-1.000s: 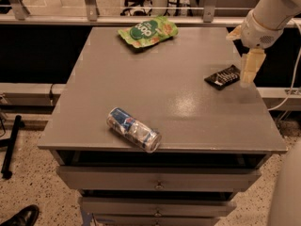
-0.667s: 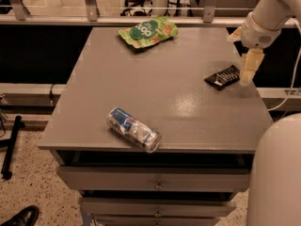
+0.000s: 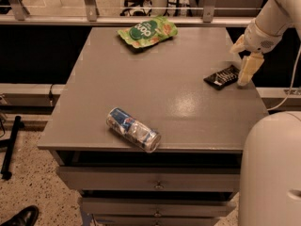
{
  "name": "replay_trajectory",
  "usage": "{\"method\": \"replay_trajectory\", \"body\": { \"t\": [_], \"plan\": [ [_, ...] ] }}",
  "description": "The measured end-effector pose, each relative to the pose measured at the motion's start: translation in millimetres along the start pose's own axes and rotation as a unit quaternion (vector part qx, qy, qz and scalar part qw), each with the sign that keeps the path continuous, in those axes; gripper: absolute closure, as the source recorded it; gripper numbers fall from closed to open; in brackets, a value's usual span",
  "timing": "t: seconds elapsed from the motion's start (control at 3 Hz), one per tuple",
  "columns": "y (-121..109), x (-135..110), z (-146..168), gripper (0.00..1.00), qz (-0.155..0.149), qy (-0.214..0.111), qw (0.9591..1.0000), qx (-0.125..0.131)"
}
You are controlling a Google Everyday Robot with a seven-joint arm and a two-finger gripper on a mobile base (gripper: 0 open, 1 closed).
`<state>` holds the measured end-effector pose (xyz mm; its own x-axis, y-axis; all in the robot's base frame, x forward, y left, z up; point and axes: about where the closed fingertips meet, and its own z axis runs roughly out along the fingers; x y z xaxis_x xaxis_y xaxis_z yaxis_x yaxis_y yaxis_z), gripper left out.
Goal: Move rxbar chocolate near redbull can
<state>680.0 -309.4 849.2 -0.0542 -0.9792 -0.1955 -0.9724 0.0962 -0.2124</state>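
The rxbar chocolate [image 3: 222, 76] is a flat black wrapper with white lettering, lying near the right edge of the grey table [image 3: 160, 88]. The redbull can [image 3: 133, 129] lies on its side near the table's front edge, left of centre. The gripper [image 3: 246, 70] hangs from the white arm at the right, its cream fingers pointing down right beside the bar's right end.
A green snack bag [image 3: 146, 31] lies at the table's back, left of centre. The robot's white body [image 3: 270, 168] fills the lower right corner. Drawers [image 3: 155, 185] sit under the table top. A railing runs behind the table. A dark shoe [image 3: 21, 216] is on the floor at lower left.
The white robot body has risen into the lower right corner. The gripper has moved lower and begun to close; the bar and can stay in place.
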Motion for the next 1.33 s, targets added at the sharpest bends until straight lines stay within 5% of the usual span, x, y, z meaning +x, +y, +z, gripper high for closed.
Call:
{"method": "replay_trajectory", "body": {
  "t": [1.0, 1.33],
  "plan": [
    [4, -14, 1, 0.93, 0.004, -0.014, 0.9998, -0.016],
    [13, -43, -17, 1.00, -0.002, -0.026, 0.9994, -0.022]
  ]
}}
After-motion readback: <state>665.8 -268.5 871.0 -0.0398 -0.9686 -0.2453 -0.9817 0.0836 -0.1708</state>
